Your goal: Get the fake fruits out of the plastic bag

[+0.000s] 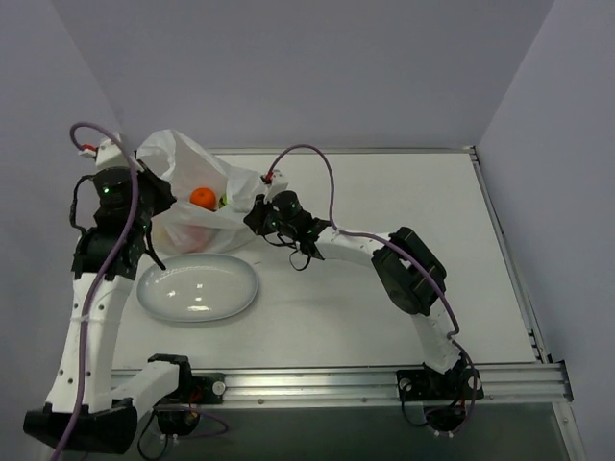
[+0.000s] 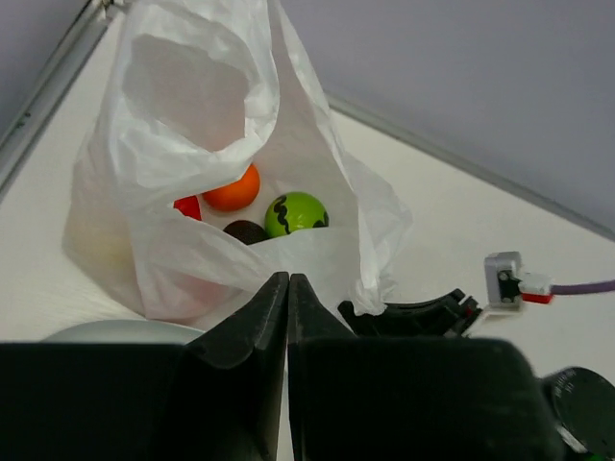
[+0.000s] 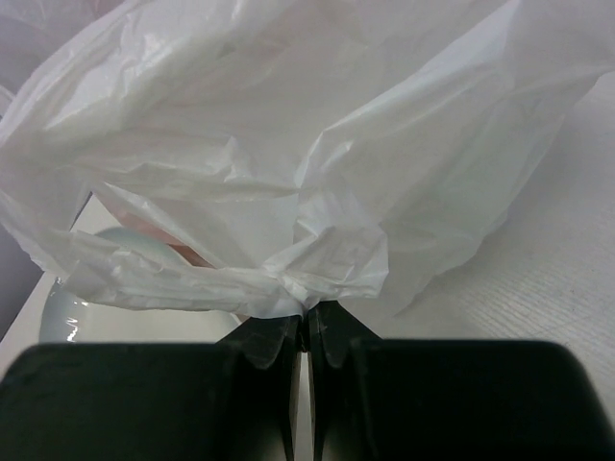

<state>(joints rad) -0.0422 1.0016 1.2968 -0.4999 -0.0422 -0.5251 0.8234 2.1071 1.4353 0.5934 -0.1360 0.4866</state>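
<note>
The plastic bag [image 1: 183, 168] stands open at the back left, its mouth facing up. Inside it lie an orange [image 2: 233, 189], a red apple [image 2: 188, 206], a bright green ball [image 2: 295, 213] and a dark purple-black ball [image 2: 246, 231]. The orange [image 1: 202, 198] also shows from above. My left gripper [image 2: 288, 279] is shut, its tips in the air high above the bag's left side, with no plastic seen between them. My right gripper [image 3: 309, 312] is shut on a bunched fold of the bag's [image 3: 317, 269] right edge; it also shows in the top view [image 1: 252, 217].
A smooth white oval plate [image 1: 197, 288] lies just in front of the bag; its rim shows in the left wrist view [image 2: 106, 331] and the right wrist view [image 3: 72, 312]. The table's raised edge [image 1: 336, 151] and grey walls run close behind the bag.
</note>
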